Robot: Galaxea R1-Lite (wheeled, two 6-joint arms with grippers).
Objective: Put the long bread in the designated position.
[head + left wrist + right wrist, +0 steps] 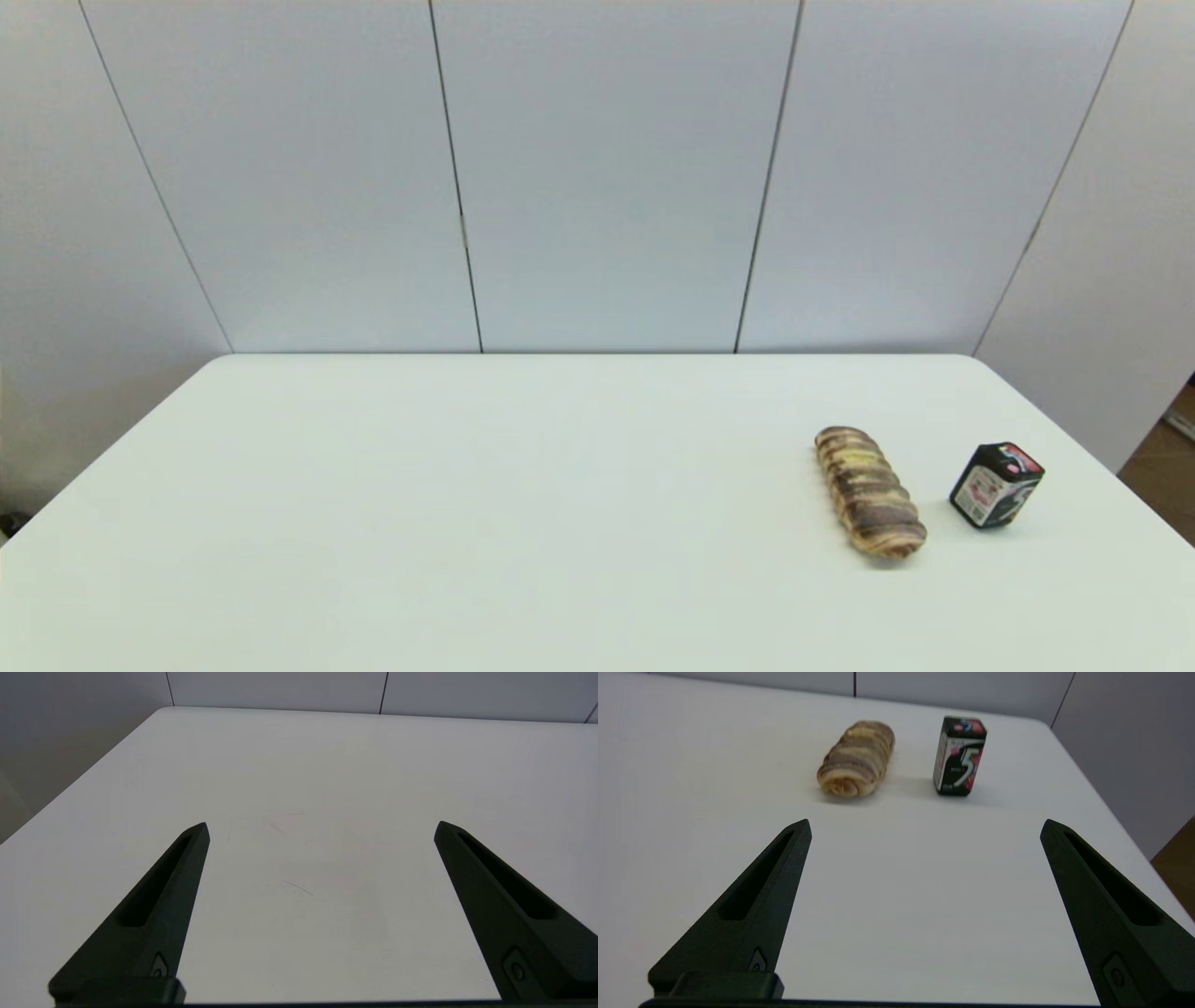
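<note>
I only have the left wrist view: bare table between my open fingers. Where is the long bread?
Observer: The long bread lies on the table's right half, lengthwise away from the robot.
Operator: Anything near it?
Observer: A small black box stands just right of it, apart from it.
Operator: Is the right gripper on it yet?
Observer: No. The right gripper is open and short of the bread, holding nothing.
Operator: Do the arms show from the head?
Observer: Neither arm shows there.
</note>
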